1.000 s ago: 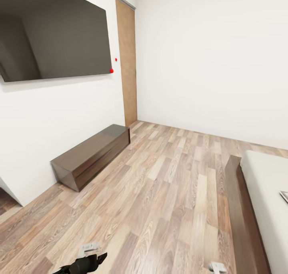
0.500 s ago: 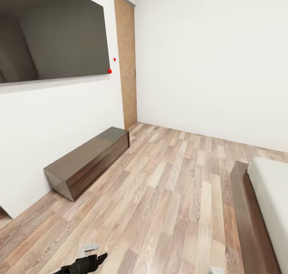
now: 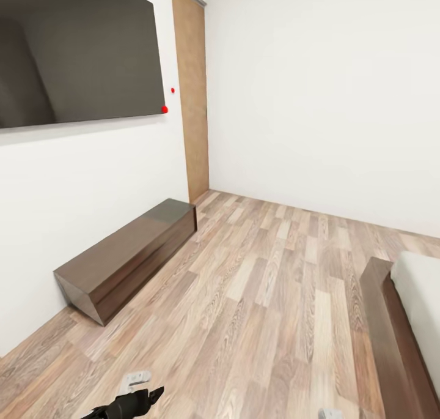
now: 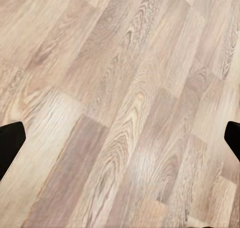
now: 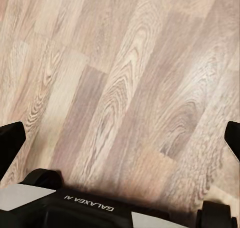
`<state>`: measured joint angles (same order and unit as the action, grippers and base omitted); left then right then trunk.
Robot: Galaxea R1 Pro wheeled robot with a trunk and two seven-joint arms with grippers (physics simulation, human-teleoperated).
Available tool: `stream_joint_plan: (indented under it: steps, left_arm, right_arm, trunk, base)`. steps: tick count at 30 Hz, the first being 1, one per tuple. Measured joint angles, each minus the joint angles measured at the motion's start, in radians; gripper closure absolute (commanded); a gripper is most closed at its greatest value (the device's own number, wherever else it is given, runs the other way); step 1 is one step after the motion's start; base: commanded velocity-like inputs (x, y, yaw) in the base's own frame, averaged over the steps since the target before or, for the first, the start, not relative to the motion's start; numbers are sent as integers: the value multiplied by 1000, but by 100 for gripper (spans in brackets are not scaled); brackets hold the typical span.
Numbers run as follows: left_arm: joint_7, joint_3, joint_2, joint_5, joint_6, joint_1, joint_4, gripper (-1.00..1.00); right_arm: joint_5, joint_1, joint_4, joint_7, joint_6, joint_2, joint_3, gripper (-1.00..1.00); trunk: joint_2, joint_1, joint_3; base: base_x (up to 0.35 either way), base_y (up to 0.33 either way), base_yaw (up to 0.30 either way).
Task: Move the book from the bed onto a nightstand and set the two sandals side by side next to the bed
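— Left gripper point(image 4: 120, 140)?
— Spread wide in the left wrist view, one dark fingertip at each edge, nothing but wood-plank floor point(image 4: 125, 88) between them. Hanging low at the bottom of the head view, left of centre, above the planks.

— Right gripper point(image 5: 120, 133)?
— Likewise wide apart, dark tips at both edges of the right wrist view, holding nothing, bare floor beyond. Just a pale sliver of it at the bottom edge of the head view, towards the right.

— And the bed point(image 3: 388, 339)?
— Lower right corner of the head view: dark brown wooden frame running along the floor, pale mattress on top, cut off by the right edge. Near the right gripper's side, well apart from the left one.

— Anything else around?
— Long low dark-brown floor cabinet point(image 3: 125, 254) set against the white left wall. Above it a large dark screen point(image 3: 73, 52), mounted on that wall, with a red dot point(image 3: 164, 109) at its lower right corner. Beyond, a tall wooden door point(image 3: 190, 95) in the corner, shut. Plain white wall point(image 3: 324, 95) straight ahead. Open floor between cabinet and bed.
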<state>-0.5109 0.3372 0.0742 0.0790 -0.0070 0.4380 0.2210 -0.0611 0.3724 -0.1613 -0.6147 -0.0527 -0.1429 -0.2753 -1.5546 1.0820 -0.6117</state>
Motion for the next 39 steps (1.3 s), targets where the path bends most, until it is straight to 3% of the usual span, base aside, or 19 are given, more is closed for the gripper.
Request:
stream_joint_plan:
  steps: [39]
  left_arm:
    - [0, -1, 0, 0, 0, 0, 0, -100]
  right_arm:
    - [-5, 0, -1, -2, -1, -2, 0, -100]
  trunk:
    - [0, 0, 0]
  base:
    - [329, 0, 0]
